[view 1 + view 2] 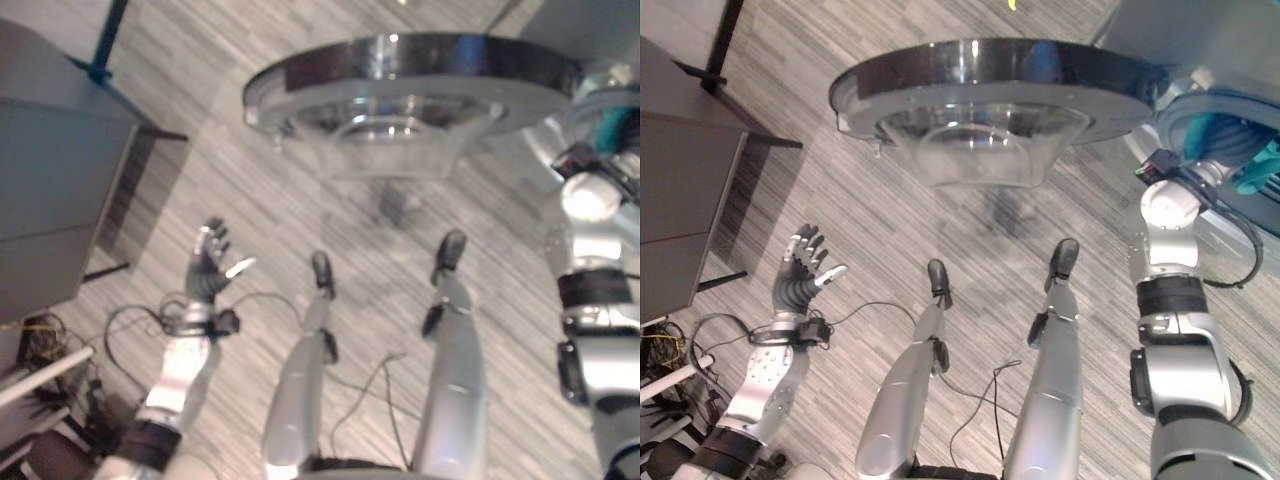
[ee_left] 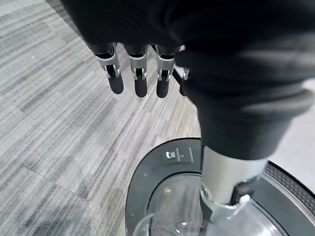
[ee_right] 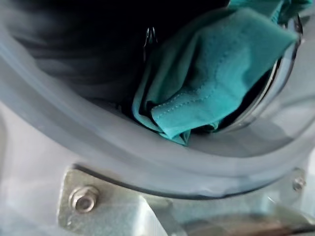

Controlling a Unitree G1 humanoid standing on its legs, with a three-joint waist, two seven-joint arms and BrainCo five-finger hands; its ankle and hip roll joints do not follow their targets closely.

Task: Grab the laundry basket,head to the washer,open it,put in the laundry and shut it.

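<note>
The washer (image 1: 1200, 60) is seen at the upper right of the head views, its round opening ringed by a pale grey seal (image 3: 98, 142). Its door (image 1: 990, 80) is swung wide open over the striped wood floor (image 1: 890, 230), a dark-rimmed disc with a clear glass bowl at the centre. A dark counter (image 1: 680, 200) stands well to the left, apart from the washer.

The right arm is reached up to the opening, and the right robot hand is lost inside the drum — whether its fingers are closed on anything cannot be told. Teal laundry (image 3: 211, 73) is bunched at the mouth of the drum, draped over the inner edge of the seal; in the right eye view a fold of it (image 1: 1240, 150) is visible just beside the right wrist. A metal bracket with a bolt (image 3: 83, 199) is fixed below the seal.

The left robot hand (image 1: 800, 272) is held out low on the left, above the floor, with fingers (image 2: 140, 73) extended and slightly spread, nothing in its hold. The laundry appears partly inside the washer, though its far end is hidden.
</note>
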